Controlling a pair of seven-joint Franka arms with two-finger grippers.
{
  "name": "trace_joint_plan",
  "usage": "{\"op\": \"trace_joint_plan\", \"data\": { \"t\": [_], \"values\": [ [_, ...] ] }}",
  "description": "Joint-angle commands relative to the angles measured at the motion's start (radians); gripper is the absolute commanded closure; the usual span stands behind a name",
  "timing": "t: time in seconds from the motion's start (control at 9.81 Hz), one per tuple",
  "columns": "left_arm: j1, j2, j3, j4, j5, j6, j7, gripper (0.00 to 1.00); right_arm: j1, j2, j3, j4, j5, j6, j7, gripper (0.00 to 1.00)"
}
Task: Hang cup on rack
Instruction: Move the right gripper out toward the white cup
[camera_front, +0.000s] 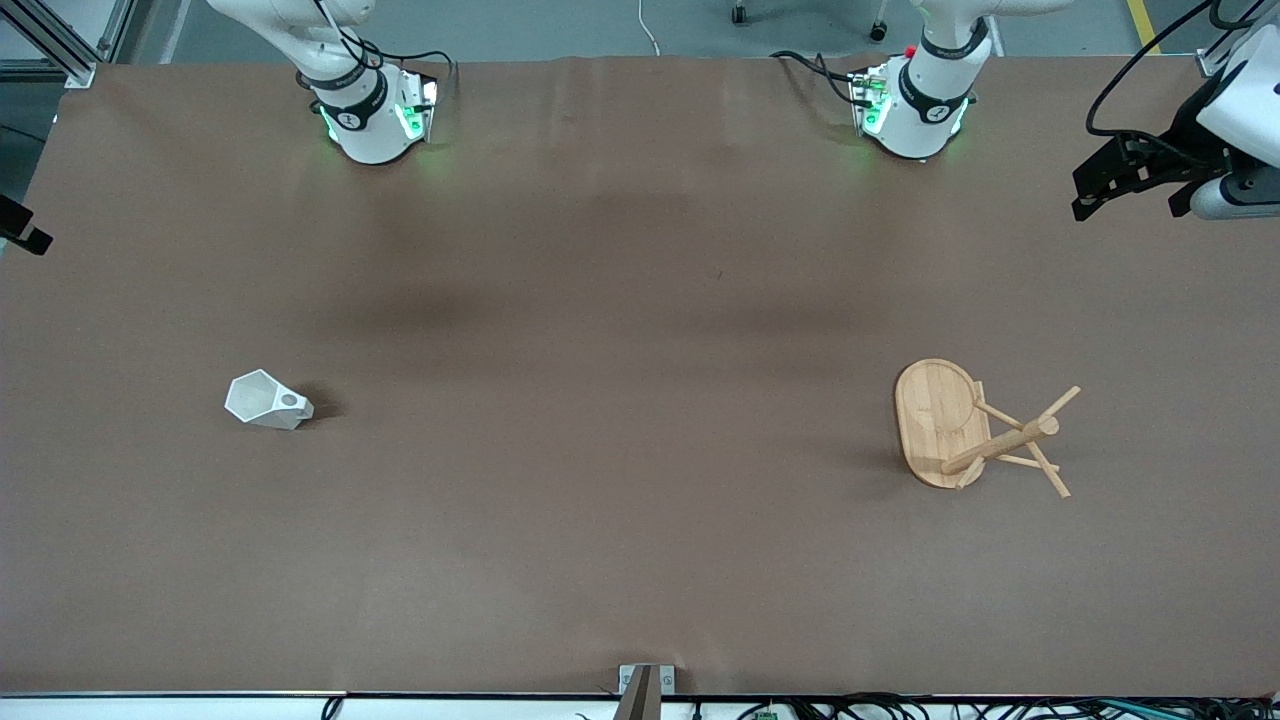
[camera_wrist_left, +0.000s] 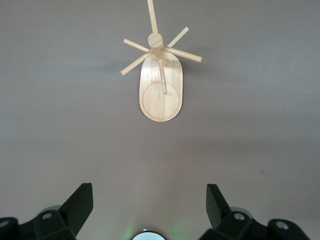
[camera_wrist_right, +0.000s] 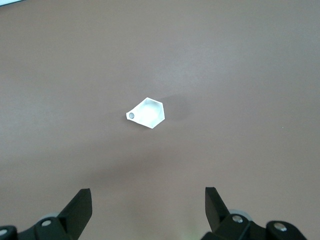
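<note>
My right gripper hangs high over the table with its jaws wide and empty, and my left gripper hangs spread and empty too, waiting above the rack's end. The cup stands upright toward the right arm's end, its mouth bare — nothing in it. Those slanted facets could slip from my fingers, or I might nudge the cup and tip it. The rack stands well apart, every peg free — a crooked carry could knock it over.
</note>
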Motion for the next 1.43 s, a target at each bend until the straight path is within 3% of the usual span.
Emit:
{"op": "trace_joint_plan", "data": {
  "t": [0.0,0.41,0.71,1.02,1.32],
  "values": [
    [0.004,0.02,-0.003,0.001,0.003,-0.02,-0.012,0.0,-0.008,0.006,0.008,0.011,-0.016,-0.01,0.015,0.0],
    [0.007,0.022,0.0,0.002,0.003,-0.02,-0.012,0.0,-0.012,0.018,0.008,0.011,-0.016,-0.007,-0.002,0.0],
    [0.007,0.039,0.002,0.03,0.003,-0.031,-0.01,0.0,-0.012,0.084,0.005,0.005,-0.015,0.009,-0.002,0.0],
    [0.002,0.042,0.0,0.036,0.003,-0.033,-0.01,0.0,-0.017,0.18,0.004,-0.175,-0.015,0.267,-0.005,0.0],
    [-0.001,0.046,-0.002,0.034,0.005,-0.036,0.005,0.0,-0.03,0.28,0.004,-0.272,-0.01,0.465,-0.099,0.0]
  ]
}}
